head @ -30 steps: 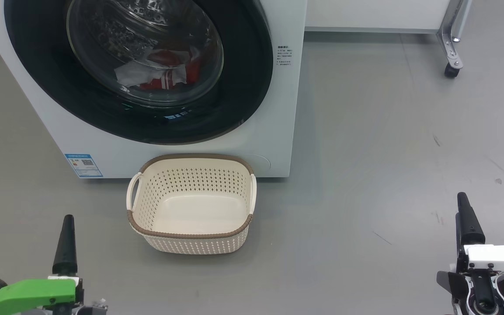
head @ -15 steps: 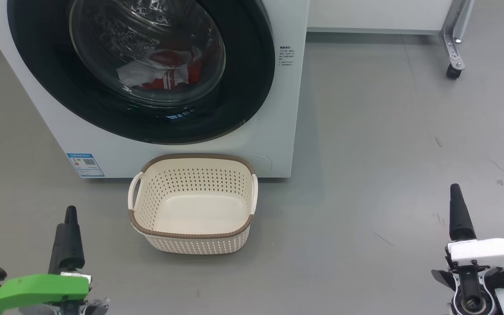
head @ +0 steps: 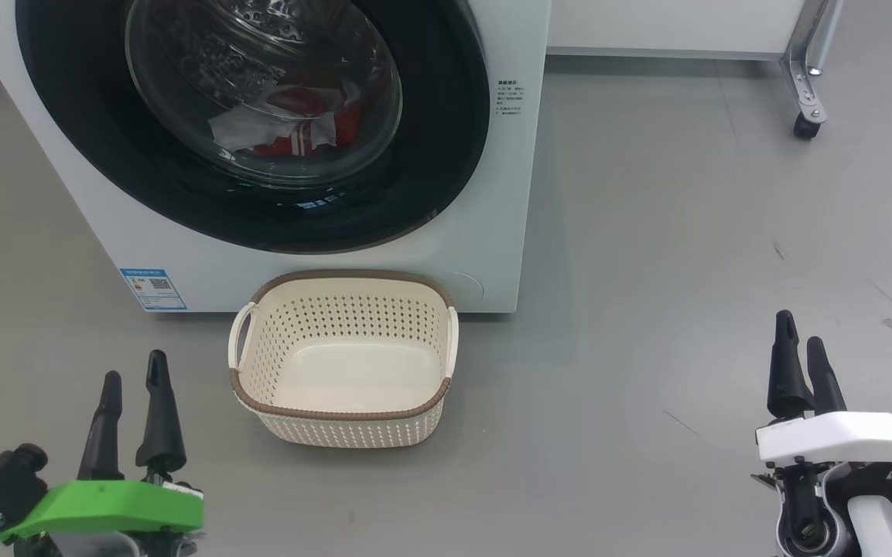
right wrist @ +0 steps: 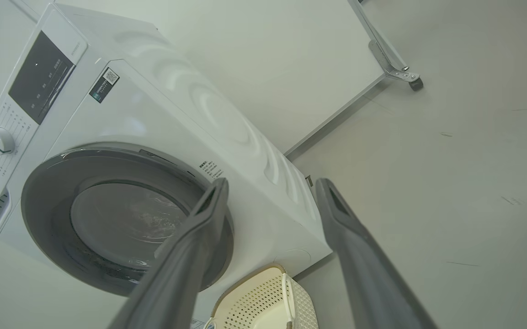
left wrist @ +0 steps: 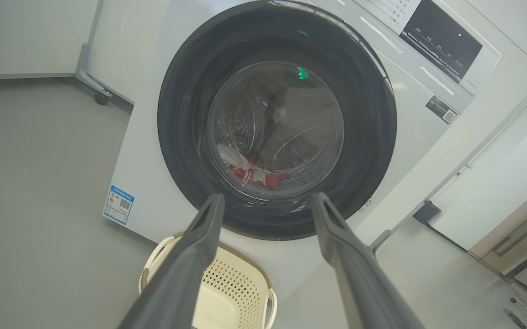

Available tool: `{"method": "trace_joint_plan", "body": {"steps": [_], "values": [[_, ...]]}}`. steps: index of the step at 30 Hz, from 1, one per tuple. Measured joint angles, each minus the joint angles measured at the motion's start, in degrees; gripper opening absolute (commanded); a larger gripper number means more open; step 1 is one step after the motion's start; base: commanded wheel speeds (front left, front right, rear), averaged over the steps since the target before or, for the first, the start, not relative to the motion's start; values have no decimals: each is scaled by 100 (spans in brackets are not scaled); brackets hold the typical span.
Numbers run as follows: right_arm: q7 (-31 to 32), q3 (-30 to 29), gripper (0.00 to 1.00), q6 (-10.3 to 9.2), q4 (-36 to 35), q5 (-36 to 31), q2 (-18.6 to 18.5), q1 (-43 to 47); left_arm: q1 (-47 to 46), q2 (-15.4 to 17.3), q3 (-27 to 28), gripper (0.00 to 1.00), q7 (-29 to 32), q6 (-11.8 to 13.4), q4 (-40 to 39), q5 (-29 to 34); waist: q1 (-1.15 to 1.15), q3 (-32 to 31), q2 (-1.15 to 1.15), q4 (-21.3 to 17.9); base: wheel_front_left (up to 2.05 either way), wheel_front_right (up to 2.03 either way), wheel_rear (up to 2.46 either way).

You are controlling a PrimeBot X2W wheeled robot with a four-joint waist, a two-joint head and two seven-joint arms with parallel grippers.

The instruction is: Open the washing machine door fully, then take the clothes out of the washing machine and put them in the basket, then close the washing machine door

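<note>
Washing machine [head: 504, 193] filled the upper left of the head view, white front facing the robot. Washing machine door [head: 430, 166] sat closed, flush against the front, its black rim ringing the glass bowl.

Clothes [head: 299, 131] lay inside the drum, seen through the glass: red fabric with white stripes and a white piece bunched on the left side, low in the bowl. In the left wrist view the same red and white heap showed at the bottom of the glass.

Basket [head: 337, 415] stood upright on the grey floor [head: 647, 271] at centre frame, just in front of the machine's lower edge, its pale bottom showing bare. Blue label sticker [head: 153, 288] on the machine's lower left corner, left of the basket.

Left gripper [head: 134, 367] at lower left, beside the basket and apart from it, fingers pointing up the frame, jaws apart. Right gripper [head: 798, 329] at lower right, well apart from basket and machine, jaws apart too; the right wrist view showed a wide gap between its fingers.

A metal leg on a caster [head: 804, 128] at upper right.
</note>
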Motion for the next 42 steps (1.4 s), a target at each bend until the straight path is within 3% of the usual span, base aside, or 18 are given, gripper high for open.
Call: {"method": "trace_joint_plan", "body": {"steps": [9,23,34,42], "values": [[-179,266,100,-110,-24,-936,-8,-10,46,14,-290,100,-171,145,-126,1369,0,5,0,8,0,0,0],[-466,682,100,-448,271,-2365,-137,-10,264,59,-711,100,-449,526,11,3193,0,-19,0,-14,0,0,0],[-657,916,100,-642,469,-3179,-144,-16,380,85,-980,100,-664,878,382,3820,0,-38,0,-32,0,0,0],[-673,966,100,-664,691,-3185,-143,-26,378,89,-984,100,-669,1000,553,3450,0,-27,0,-37,0,0,0]]}}
